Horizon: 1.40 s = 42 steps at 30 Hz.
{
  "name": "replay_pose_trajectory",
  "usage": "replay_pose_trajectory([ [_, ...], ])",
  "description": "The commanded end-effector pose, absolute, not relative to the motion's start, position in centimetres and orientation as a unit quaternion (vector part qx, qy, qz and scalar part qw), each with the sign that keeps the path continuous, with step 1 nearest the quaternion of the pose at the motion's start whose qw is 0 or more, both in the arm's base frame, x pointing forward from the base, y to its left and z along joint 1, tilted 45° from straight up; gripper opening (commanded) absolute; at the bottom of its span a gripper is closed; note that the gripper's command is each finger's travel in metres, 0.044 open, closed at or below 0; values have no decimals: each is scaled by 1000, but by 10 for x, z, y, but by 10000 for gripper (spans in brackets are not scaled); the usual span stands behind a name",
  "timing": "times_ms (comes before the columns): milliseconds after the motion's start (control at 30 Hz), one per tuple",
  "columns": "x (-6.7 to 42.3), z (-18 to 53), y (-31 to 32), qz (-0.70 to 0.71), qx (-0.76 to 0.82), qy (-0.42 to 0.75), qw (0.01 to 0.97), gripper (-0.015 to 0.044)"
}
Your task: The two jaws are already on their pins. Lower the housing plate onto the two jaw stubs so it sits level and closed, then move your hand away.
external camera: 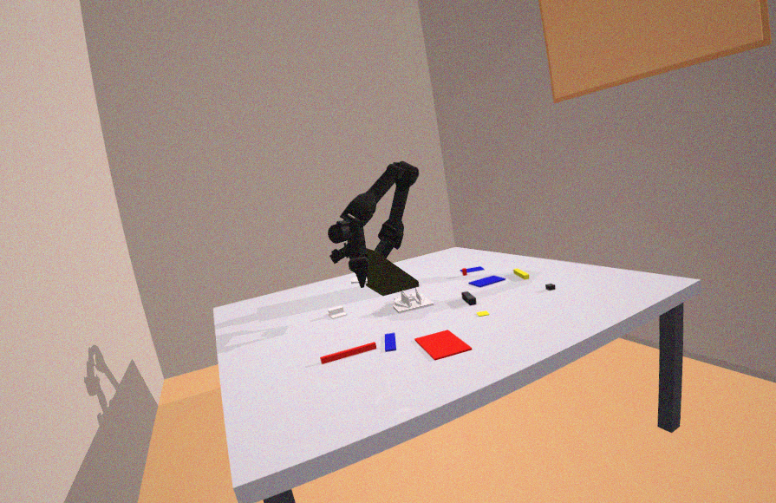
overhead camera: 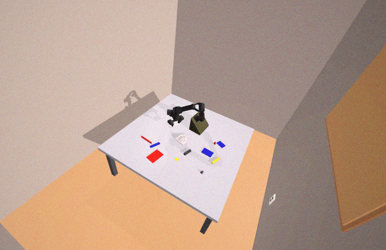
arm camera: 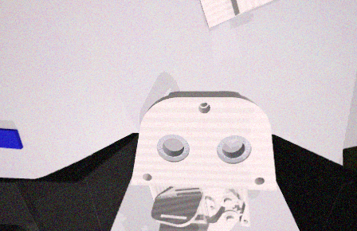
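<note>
The housing plate [arm camera: 205, 123] is white, with two grey-rimmed round holes and three small holes. My gripper [overhead camera: 176, 121] [external camera: 361, 284] [arm camera: 201, 140] is shut on it, a black finger at each side edge, and holds it above the table. In the exterior view only a thin white sliver of the plate shows beside the finger. The white jaw assembly [overhead camera: 181, 139] [external camera: 412, 303] stands on the table, apart from the plate and nearer the table's middle. In the wrist view it shows below the plate's lower edge, partly hidden by the plate. The stubs are too small to tell apart.
A small white stand [external camera: 336, 313] [arm camera: 217, 13] is near the assembly. A red bar [overhead camera: 146, 139] [external camera: 348, 352], a blue bar [overhead camera: 154, 145] [external camera: 389, 342] [arm camera: 7, 138], a red plate [overhead camera: 154, 156] [external camera: 442, 344] and a black block [overhead camera: 186, 151] [external camera: 468, 297] lie on the table.
</note>
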State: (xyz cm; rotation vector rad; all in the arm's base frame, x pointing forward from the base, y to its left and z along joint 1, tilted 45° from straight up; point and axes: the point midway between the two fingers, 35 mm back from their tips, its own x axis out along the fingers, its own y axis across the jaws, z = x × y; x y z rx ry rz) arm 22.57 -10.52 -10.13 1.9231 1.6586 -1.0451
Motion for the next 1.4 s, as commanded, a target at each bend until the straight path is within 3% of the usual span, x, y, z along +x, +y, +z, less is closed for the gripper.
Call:
replay_pose_trajectory([
  [0, 229, -95, -100, -347, 680, 605, 226, 351],
  [1367, 241, -40, -34, -6, 492, 696, 522, 351],
])
